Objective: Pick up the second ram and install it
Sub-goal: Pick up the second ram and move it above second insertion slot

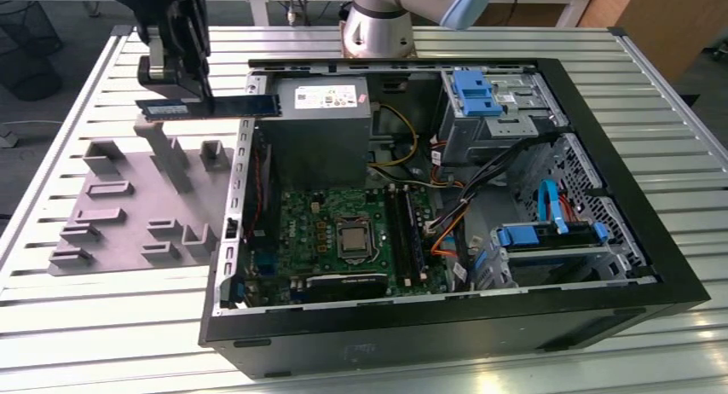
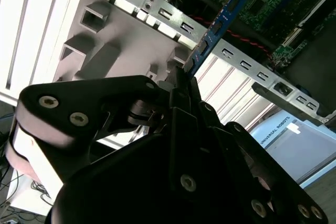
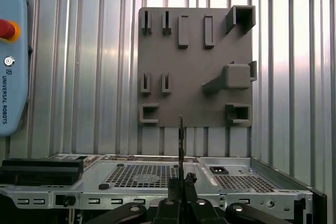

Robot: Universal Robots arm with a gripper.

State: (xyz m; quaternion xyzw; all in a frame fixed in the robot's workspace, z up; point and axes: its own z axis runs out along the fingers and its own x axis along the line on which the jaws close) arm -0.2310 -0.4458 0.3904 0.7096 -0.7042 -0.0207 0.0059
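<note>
The second ram (image 1: 210, 107) is a thin blue-green stick held level above the table, over the far end of the grey fixture plate (image 1: 119, 185) and the open case's wall on the exterior view's left. My gripper (image 1: 174, 98) is shut on it near its middle. In the second wrist view the ram (image 2: 220, 24) sticks out from the gripper (image 2: 182, 77) toward the motherboard (image 2: 273, 3). The first wrist view shows the ram (image 3: 181, 145) edge-on above the gripper (image 3: 181, 190). The motherboard (image 1: 341, 232) lies flat inside the case, with long dark slots (image 1: 407, 232) beside the processor socket.
The open black computer case (image 1: 637, 198) fills the table's middle, with a grey power supply (image 1: 322, 130), blue drive brackets (image 1: 472, 91) and bundled cables. Raised blocks stand on the fixture plate (image 3: 194, 66). The robot's base (image 1: 381, 23) stands behind the case. A teach pendant (image 3: 10, 61) lies on the slatted table.
</note>
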